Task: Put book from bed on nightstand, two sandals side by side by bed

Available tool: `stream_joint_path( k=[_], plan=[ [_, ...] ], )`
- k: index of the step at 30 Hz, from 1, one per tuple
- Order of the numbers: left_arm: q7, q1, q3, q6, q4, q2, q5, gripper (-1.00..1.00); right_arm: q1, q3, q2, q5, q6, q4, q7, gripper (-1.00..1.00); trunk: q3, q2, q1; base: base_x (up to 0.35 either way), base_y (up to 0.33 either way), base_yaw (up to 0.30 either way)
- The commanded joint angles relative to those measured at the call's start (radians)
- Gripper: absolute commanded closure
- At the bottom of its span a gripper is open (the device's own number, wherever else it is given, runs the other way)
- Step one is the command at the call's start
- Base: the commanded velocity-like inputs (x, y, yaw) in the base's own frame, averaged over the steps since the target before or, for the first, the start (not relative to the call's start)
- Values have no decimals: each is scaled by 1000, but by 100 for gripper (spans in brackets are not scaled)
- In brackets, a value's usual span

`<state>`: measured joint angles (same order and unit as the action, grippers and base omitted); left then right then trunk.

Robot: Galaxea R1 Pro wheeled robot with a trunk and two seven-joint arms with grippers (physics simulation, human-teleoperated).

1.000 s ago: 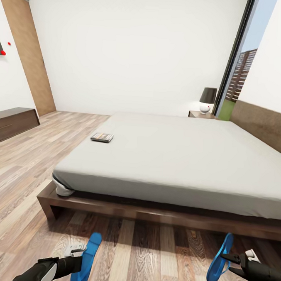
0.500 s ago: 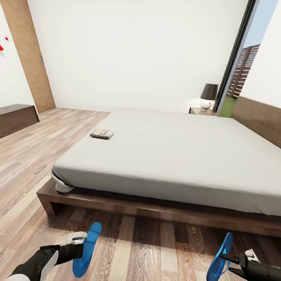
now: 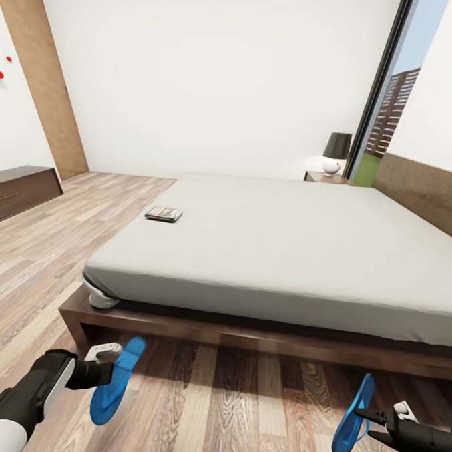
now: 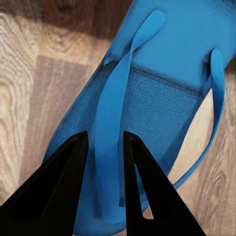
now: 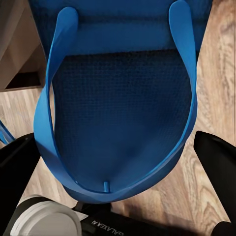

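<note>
Each arm's fingers are clamped on a sandal, left (image 3: 115,381) and right (image 3: 353,416), hanging low by the bed (image 3: 200,321), probably to set them side by side.

- Wood-plank floor (image 3: 241,414) lies bare between the left sandal (image 3: 115,381) at 7 o'clock and the right sandal (image 3: 353,416) at 5 o'clock.
- The bed (image 3: 284,256) and its dark frame wall off everything from 10 to 3 o'clock just past both sandals.
- Mattress top is bare except for the book (image 3: 164,213) near its 10 o'clock edge.
- Open floor runs along the bed's 9 o'clock side toward a low dark bench (image 3: 20,193).
- The far nightstand (image 3: 326,177) at 1 o'clock carries a lamp (image 3: 335,153).
</note>
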<state>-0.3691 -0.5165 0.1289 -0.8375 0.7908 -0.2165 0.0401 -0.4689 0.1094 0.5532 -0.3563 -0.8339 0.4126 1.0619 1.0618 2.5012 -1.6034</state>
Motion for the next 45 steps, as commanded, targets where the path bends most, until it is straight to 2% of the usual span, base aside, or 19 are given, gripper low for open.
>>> stream_joint_path(
  k=[1,12,15,17,18,20,23,25,27,29,31,33,35,39,43,44,45],
  plan=[
    [0,0,2,-8,1,-6,9,100,-1,3,0,-1,-5,0,1,100,5,1,0,0,0,0],
    [-9,0,-3,-7,0,-1,17,100,-1,3,0,-1,-5,0,1,100,47,3,-5,0,0,0],
    [-38,0,-2,-8,-1,-3,21,100,-1,3,-1,-1,-5,0,1,100,47,3,-5,0,0,0],
    [-98,0,0,-9,-5,-6,22,100,-1,3,0,-1,-5,0,1,100,47,3,-5,0,0,0],
    [-198,0,7,-7,-26,-15,20,100,-1,3,0,-1,-5,0,1,100,47,3,-5,0,0,0],
    [-289,0,16,-6,-50,-41,19,100,-1,3,0,-1,-5,0,1,100,47,3,-5,0,0,0],
    [-386,0,23,-4,-63,-90,21,100,-1,3,1,-1,-5,0,1,100,47,3,-5,0,0,0],
    [-422,0,33,-3,-66,-104,22,100,-1,3,1,-1,-5,0,1,100,47,3,-5,0,0,0],
    [-476,0,80,-3,-67,-123,21,100,-1,3,0,-1,-5,0,1,100,47,3,-5,0,0,0],
    [-497,0,139,-2,-68,-131,20,100,-1,3,0,-1,-5,0,1,100,47,3,-5,0,0,0],
    [-505,0,210,-2,-68,-135,15,100,-1,3,0,-1,-5,0,1,100,47,3,-5,0,0,0],
    [-502,0,240,-1,-68,-135,12,100,-1,3,0,-1,-5,0,1,100,47,3,-5,0,0,0],
    [-500,0,252,-1,-68,-135,9,100,-1,3,0,-1,-5,0,1,100,47,3,-5,0,0,0],
    [-476,0,254,0,-67,-133,5,100,-1,3,0,-1,-5,0,1,100,47,3,-5,0,0,0],
    [-342,0,250,0,-63,-125,4,100,-1,3,-1,-1,-5,0,1,100,47,3,-5,0,0,0],
    [-286,0,248,0,-62,-114,4,100,-1,3,-1,-1,-5,0,1,100,47,3,-5,0,0,0],
    [-256,0,248,-1,-61,-105,4,100,-1,3,-1,-1,-5,0,1,100,47,3,-5,0,0,0]
  ],
)
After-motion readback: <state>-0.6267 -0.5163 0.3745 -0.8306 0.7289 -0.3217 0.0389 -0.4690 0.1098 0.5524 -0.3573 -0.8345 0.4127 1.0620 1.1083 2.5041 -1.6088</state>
